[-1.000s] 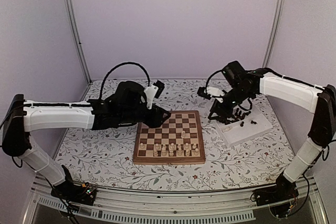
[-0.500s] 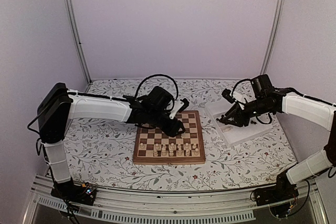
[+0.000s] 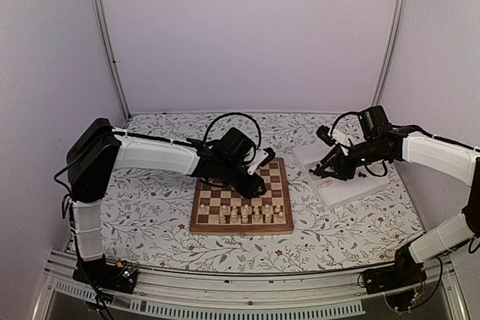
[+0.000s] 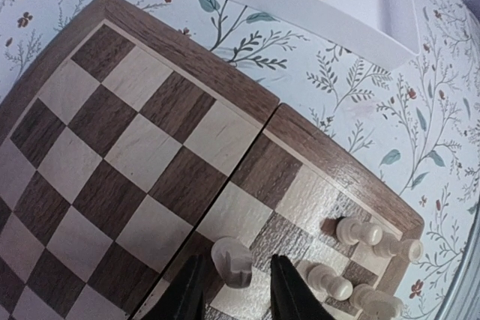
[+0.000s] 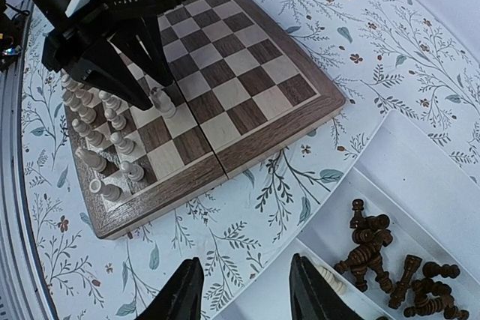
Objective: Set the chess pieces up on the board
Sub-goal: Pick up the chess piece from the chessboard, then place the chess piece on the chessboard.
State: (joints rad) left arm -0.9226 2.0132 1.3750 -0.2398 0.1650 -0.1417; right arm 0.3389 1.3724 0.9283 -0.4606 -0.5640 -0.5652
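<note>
The left claw [image 4: 237, 275] is straddling a pale chess piece [image 4: 229, 260] on the board [image 4: 135, 148], fingers parted, not yet clamping. Centre before closing, sparing the neighbouring pieces [image 4: 360, 230]. The right claw [image 5: 246, 260] is hovering released near the tray [image 5: 427, 177].

No writing, label, brand mark or number can be read anywhere. The chessboard [image 3: 214, 198] shows only its checks, the white tray [image 3: 352, 189] plain plastic, and the worktop [image 3: 142, 207] a leaf print.
</note>
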